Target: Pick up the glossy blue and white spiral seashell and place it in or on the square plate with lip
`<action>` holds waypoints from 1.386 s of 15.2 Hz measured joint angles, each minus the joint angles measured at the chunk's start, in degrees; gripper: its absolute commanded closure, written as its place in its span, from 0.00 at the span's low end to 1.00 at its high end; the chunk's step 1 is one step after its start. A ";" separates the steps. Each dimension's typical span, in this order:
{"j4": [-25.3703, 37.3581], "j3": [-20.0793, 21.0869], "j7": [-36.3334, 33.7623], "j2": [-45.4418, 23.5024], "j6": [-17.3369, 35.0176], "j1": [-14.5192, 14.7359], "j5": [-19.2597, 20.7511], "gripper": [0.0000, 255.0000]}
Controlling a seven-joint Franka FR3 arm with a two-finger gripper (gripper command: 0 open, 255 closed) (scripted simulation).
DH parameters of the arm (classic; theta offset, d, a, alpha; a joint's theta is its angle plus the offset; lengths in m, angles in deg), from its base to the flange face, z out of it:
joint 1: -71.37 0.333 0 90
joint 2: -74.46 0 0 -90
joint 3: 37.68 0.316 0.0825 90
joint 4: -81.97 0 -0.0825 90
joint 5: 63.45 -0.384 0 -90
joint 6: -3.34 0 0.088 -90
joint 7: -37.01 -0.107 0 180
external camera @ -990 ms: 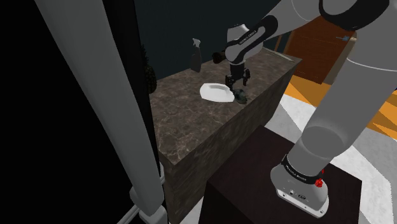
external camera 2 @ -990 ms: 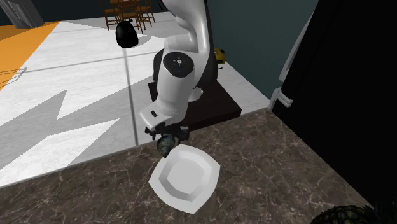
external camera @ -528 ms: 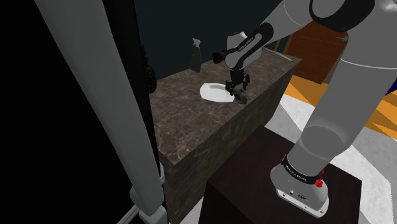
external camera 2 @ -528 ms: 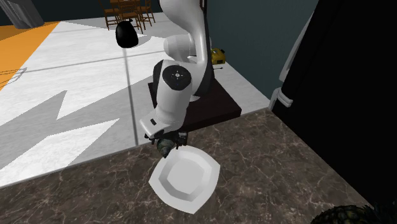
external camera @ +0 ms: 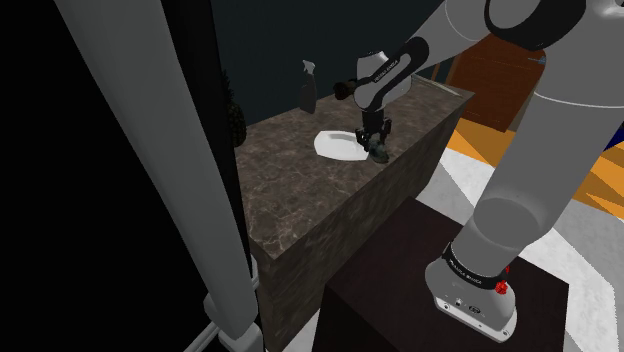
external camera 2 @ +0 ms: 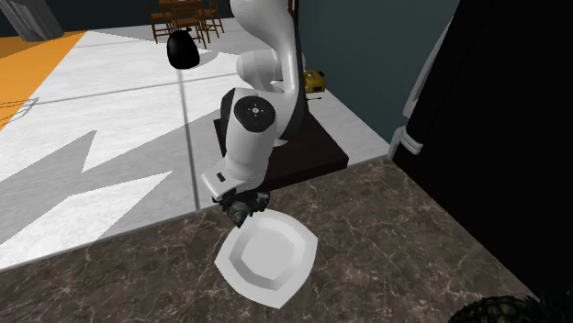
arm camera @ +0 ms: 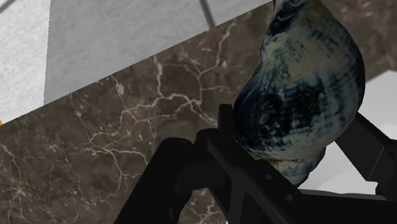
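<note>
While my gripper [external camera 2: 241, 207] is clamped on the dark blue-and-white seashell [arm camera: 299, 89], the square plate [external camera 2: 298, 266] lies just beyond it, on the side away from my stand. In the second exterior view the shell is just beside the plate's nearest corner, not over the rim. The wrist view adds that the shell's long axis runs out along my fingers [arm camera: 222, 149], past their tips, with marbled tabletop [arm camera: 127, 127] under most of it. The shoulder view shows it low, though I cannot tell whether it touches. I judge a short carry toward the plate's middle is needed.
</note>
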 measured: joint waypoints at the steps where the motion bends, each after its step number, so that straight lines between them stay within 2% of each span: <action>1: -0.01 -0.02 0.00 0.01 -0.02 -0.01 0.01 1.00; 10: 0.10 -0.04 0.08 0.20 -0.25 -0.02 0.01 1.00; 21: 2.54 0.12 1.09 5.59 -7.98 0.44 0.13 1.00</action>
